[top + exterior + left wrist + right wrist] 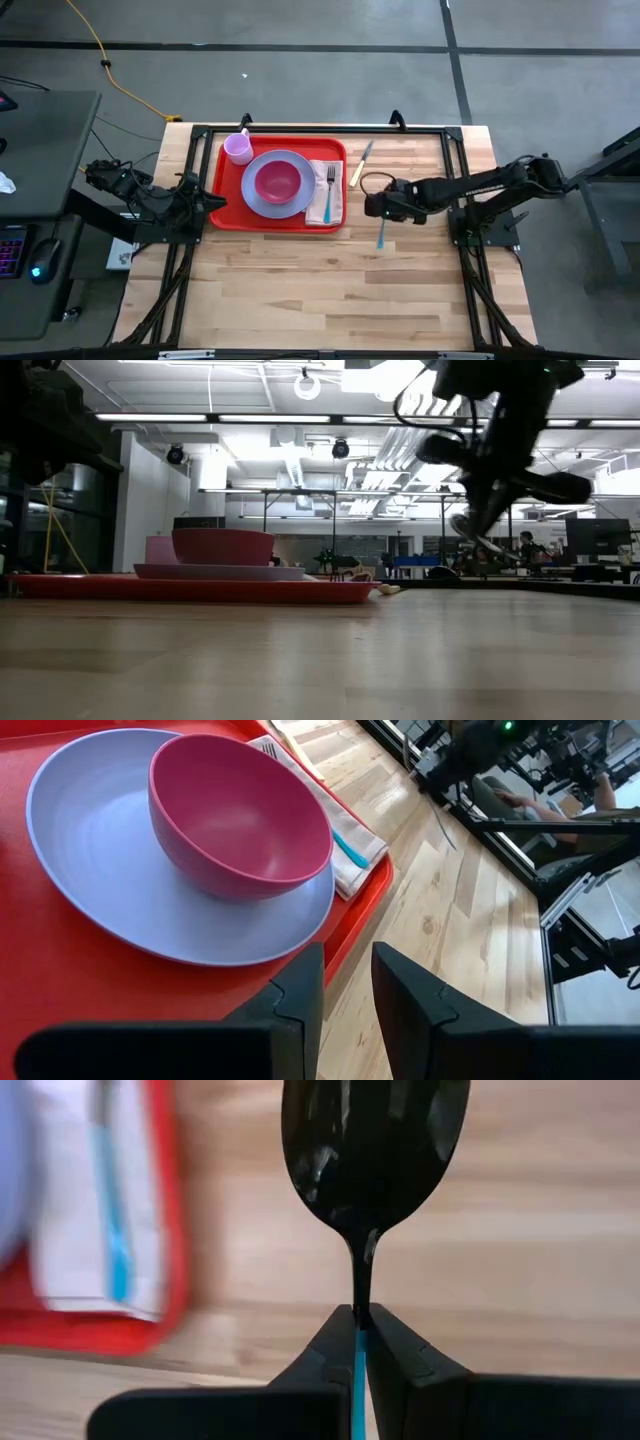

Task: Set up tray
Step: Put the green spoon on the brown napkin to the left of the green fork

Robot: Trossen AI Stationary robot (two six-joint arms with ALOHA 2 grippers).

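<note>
Clearly the right gripper (360, 1342) has pinched the spoon (375, 1155) by its thin blue handle, jaws closed tight on it, bowl pointing away, just beside the tray's right edge over bare wood. I'd guess it grips there so the spoon can be laid flat next to the fork (329, 190) on the napkin (325, 193). On the table's far left part sits the tray (225, 205), already carrying plate (260, 195), bowl (277, 181) and cup (238, 148). A knife (361, 163) lies outside it. At the tray's left rim, the left gripper (345, 985) rests partly open, holding nothing, hovering well above it.
</note>
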